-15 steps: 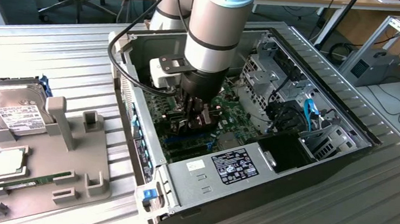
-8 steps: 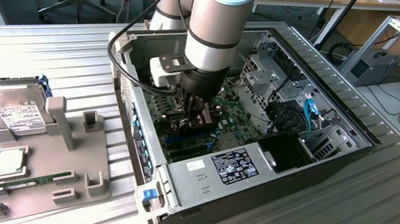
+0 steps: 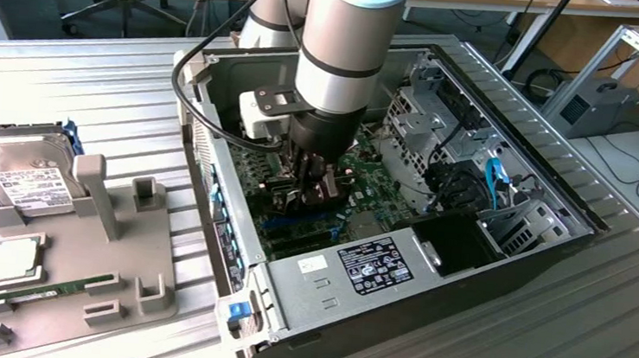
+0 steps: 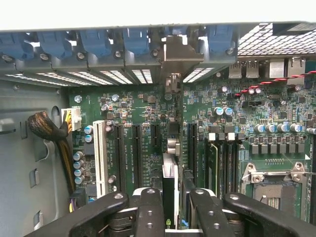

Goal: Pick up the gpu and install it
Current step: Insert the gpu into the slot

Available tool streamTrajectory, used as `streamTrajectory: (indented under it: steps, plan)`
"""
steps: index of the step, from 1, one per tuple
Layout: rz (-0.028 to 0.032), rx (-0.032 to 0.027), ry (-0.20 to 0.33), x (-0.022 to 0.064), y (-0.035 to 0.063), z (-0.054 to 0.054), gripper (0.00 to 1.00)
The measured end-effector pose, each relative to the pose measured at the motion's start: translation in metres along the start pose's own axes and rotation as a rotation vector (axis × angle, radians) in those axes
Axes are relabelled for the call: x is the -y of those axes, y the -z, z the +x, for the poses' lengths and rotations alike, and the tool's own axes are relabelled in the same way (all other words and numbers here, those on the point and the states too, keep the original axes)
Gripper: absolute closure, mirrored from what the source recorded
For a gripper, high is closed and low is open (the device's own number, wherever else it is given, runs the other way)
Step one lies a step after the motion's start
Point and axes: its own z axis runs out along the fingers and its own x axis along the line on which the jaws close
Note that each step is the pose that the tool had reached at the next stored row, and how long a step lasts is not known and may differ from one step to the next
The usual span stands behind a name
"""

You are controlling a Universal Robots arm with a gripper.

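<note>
In the exterior view my gripper (image 3: 304, 191) is reaching down inside the open computer case (image 3: 321, 305), just above the green motherboard (image 3: 382, 202). In the wrist view my gripper (image 4: 173, 210) is shut on the gpu (image 4: 169, 180), which I see edge-on between the black fingers (image 4: 148, 210). The card stands upright over the black expansion slots (image 4: 137, 148). Its silver bracket (image 4: 177, 54) sits at the case's rear slot openings. Whether the card's lower edge is seated in a slot is hidden.
A grey fixture (image 3: 93, 255) beside the case, at the exterior view's left, carries a silver hard drive (image 3: 21, 177), a processor chip (image 3: 14, 258) and a narrow green RAM stick (image 3: 43, 289). Inside the case are a sleeved cable bundle (image 4: 45, 127), the processor socket (image 4: 276, 190) and drive cages (image 3: 458, 182).
</note>
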Motion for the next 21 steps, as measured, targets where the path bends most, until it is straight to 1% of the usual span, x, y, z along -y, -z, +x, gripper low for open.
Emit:
streamTrajectory:
  steps: [10, 21]
  plan:
    - [0.0004, -0.0015, 0.018, 0.0000, -0.0001, -0.0010, 0.74]
    - [0.0008, -0.0015, 0.035, 0.0000, -0.0025, -0.0014, 0.74]
